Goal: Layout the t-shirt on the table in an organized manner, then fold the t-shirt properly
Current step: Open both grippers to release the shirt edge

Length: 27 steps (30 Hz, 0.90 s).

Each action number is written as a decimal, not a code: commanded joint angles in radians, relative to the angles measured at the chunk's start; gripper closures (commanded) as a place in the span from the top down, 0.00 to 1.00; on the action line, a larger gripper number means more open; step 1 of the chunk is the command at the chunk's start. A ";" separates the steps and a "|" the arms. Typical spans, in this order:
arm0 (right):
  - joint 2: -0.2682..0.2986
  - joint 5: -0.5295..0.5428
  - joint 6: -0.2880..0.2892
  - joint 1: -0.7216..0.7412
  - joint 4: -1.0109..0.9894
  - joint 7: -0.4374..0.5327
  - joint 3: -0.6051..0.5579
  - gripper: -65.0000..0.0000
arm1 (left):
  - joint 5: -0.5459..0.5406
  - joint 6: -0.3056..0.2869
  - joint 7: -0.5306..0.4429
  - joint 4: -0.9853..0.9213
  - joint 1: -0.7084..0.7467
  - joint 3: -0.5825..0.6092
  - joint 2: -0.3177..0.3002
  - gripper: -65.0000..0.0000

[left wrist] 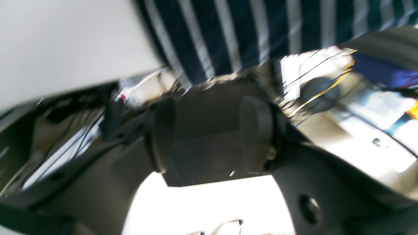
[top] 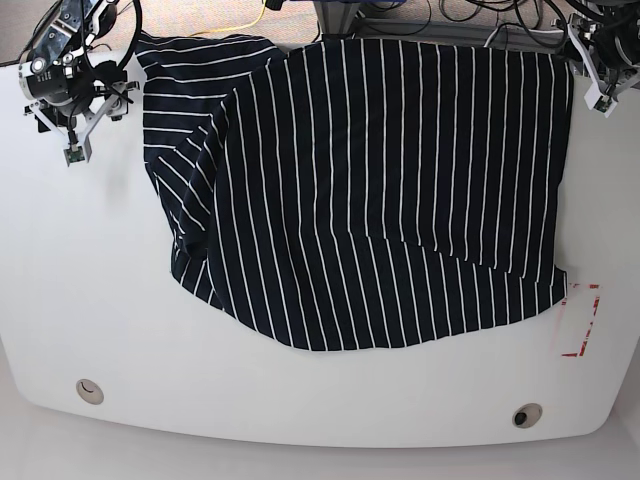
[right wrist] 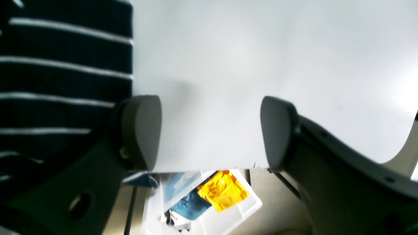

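Two pads frame the right wrist view, and the right gripper point(right wrist: 210, 132) stands with its jaws wide apart and nothing between them but bare table point(right wrist: 261, 58). Just outside the jaw on that picture's left lies the shirt point(right wrist: 62, 78), flat on the table, its straight edge running up past that pad; it is beside the jaws, not in them. Below the jaws the table ends, and under that edge sits a white bin point(right wrist: 209, 209) with yellow and blue things in it. The left wrist view is badly blurred: the left gripper point(left wrist: 212, 130) shows two dark pads with a dark block filling the space between, and I cannot tell from it how wide the jaws stand or what that block is. Above and beyond those pads the shirt's stripes point(left wrist: 248, 29) cross the picture, apart from the pads, with table to their left. From the base view, farther off, both grippers hang at the table's far corners, the right one point(top: 72, 140) just beside one sleeve, the left one point(top: 603, 95) near the shirt's other far corner; its jaws are too small to read there. Out between them the shirt point(top: 380, 190) lies spread, reaching toward a red mark point(top: 580, 320).
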 commanded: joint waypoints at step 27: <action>-0.048 0.003 -0.001 0.344 -0.215 0.042 -0.001 0.94 | 0.182 -0.001 -0.014 0.006 -0.487 -0.129 -0.018 0.56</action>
